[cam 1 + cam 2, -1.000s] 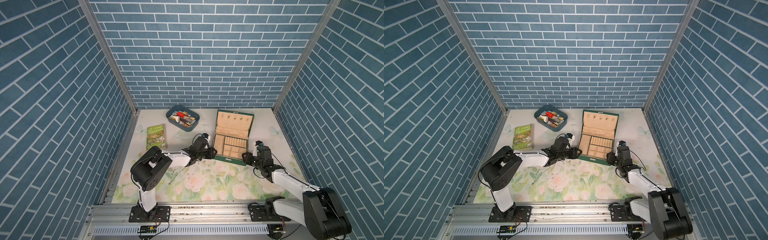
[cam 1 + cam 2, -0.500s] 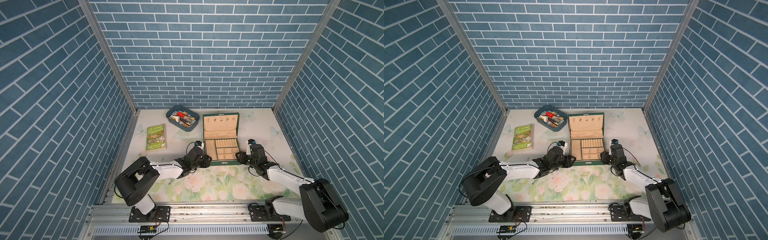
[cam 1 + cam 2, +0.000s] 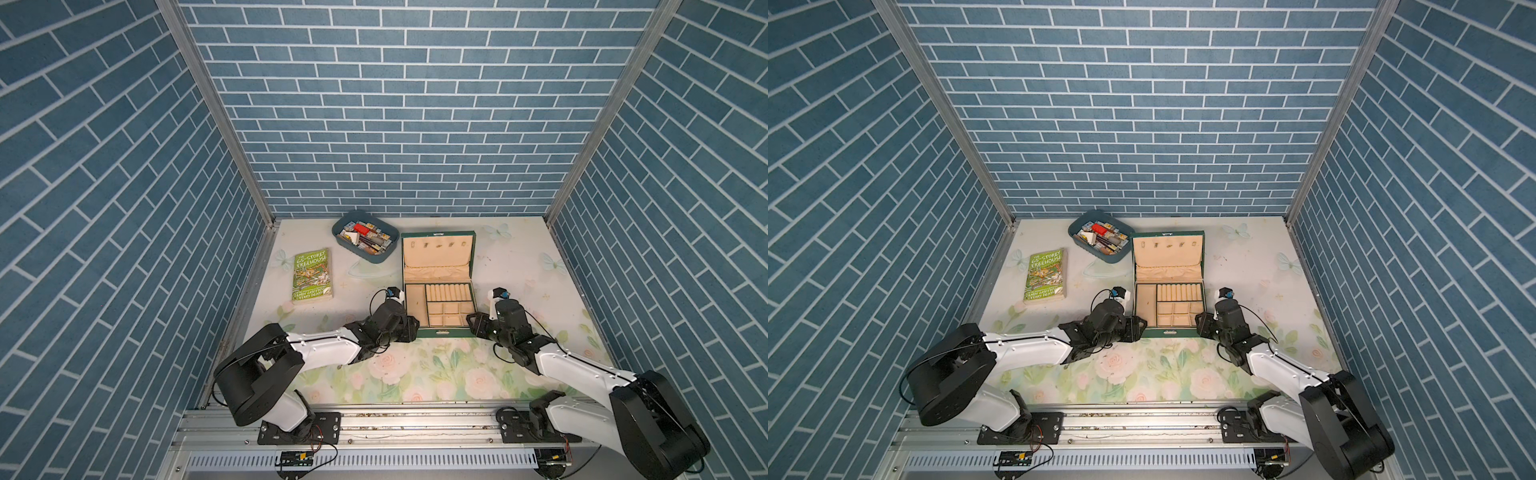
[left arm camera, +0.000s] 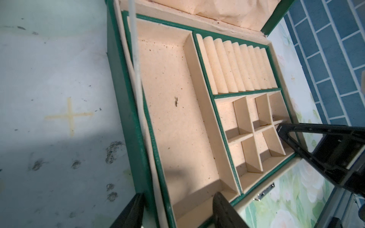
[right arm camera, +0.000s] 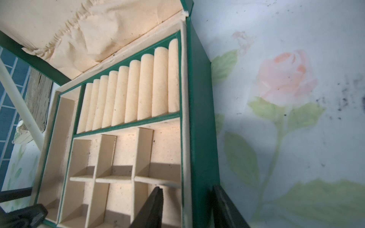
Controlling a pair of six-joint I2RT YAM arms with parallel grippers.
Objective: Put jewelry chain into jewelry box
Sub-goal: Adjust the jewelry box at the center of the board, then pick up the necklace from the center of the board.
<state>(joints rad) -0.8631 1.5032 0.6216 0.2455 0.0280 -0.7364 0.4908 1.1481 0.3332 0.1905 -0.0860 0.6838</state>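
The jewelry box (image 3: 440, 332) (image 3: 1169, 332) lies open mid-table, dark green with beige lining, ring rolls and small compartments, all empty. My left gripper (image 3: 409, 328) (image 3: 1140, 326) sits at its front left corner. In the left wrist view the left gripper (image 4: 177, 197) is open and straddles the box's left wall (image 4: 126, 98), its inner finger well clear of the wall. My right gripper (image 3: 471, 326) (image 3: 1200, 326) sits at the front right corner. In the right wrist view the right gripper (image 5: 186, 187) is open across the right wall (image 5: 199, 98). The jewelry chain is out of view.
A blue-grey tub (image 3: 376, 259) of small items stands behind the box on the left. A green paperback book (image 3: 311, 276) lies at the far left. Blue brick walls close in three sides of the floral mat (image 3: 415, 374).
The box has turned from a slant to square and slid left and towards the front. Both grippers moved with it. The left jaws have widened.
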